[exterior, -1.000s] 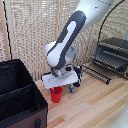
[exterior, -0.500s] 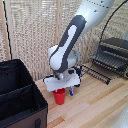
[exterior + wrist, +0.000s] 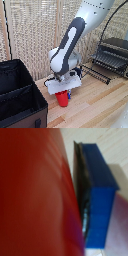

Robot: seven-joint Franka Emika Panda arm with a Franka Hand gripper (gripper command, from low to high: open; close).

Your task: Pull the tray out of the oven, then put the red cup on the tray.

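The red cup stands on the wooden table, near the black bin. My gripper comes down on it from above and is closing on its rim. In the wrist view the red cup fills most of the picture, pressed against a blue finger pad; the other finger is hidden. The oven stands at the exterior view's right, with its front open. The dark ribbed tray sticks out of it over the table, well apart from the cup.
A big black fabric bin stands at the exterior view's left, close beside the cup. A woven screen forms the back wall. Bare wooden table lies between the cup and the tray.
The gripper and the red cup have shifted a little toward the exterior view's right, away from the bin. The oven and tray have not moved.
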